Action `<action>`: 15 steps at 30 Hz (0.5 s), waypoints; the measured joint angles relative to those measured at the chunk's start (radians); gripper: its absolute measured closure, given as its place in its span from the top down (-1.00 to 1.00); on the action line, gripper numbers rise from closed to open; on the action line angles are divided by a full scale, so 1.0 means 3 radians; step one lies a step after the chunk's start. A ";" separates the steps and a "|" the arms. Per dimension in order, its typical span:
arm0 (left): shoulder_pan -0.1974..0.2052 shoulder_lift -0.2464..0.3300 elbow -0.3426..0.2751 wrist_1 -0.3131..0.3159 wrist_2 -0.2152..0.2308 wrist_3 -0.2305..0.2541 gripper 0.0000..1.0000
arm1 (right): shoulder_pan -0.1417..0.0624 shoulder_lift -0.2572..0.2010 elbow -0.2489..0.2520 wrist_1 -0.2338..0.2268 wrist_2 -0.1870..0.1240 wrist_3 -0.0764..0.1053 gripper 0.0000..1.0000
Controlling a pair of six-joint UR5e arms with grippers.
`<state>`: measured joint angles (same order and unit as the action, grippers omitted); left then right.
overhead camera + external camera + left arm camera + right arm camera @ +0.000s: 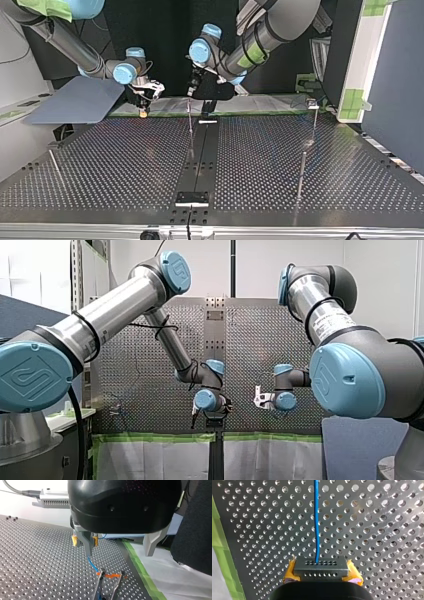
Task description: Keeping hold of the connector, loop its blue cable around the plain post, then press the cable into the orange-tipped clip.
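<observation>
Yellow pads of my right gripper clamping the dark connector, blue cable running ahead over the perforated metal table, my left gripper hanging wide open near the orange-tipped clip, green tape edging the table

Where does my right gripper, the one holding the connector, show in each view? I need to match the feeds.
Front view: my right gripper sits just right of centre.
Top view: the gripper hangs left of centre near the far edge, yellow tip down.
Left wrist view: its yellow pads peek from behind my left gripper's finger.
Right wrist view: its pads clamp the connector.
Shared landmark: the green tape along the table's edge.
</observation>
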<state>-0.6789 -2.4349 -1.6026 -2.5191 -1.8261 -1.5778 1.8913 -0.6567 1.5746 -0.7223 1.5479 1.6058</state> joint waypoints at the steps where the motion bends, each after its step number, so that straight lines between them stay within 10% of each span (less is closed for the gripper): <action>1: -0.0002 0.0000 0.0000 0.0010 0.0005 0.0000 1.00 | 0.0001 0.0000 0.0000 -0.0002 0.0000 0.0001 -1.00; 15: -0.0020 -0.0002 0.0000 -0.0037 -0.0104 -0.0129 1.00 | 0.0016 0.0001 0.0001 0.0008 0.0000 -0.0003 -1.00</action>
<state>-0.6848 -2.4357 -1.6026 -2.5303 -1.8572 -1.6164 1.8961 -0.6565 1.5748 -0.7199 1.5479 1.6049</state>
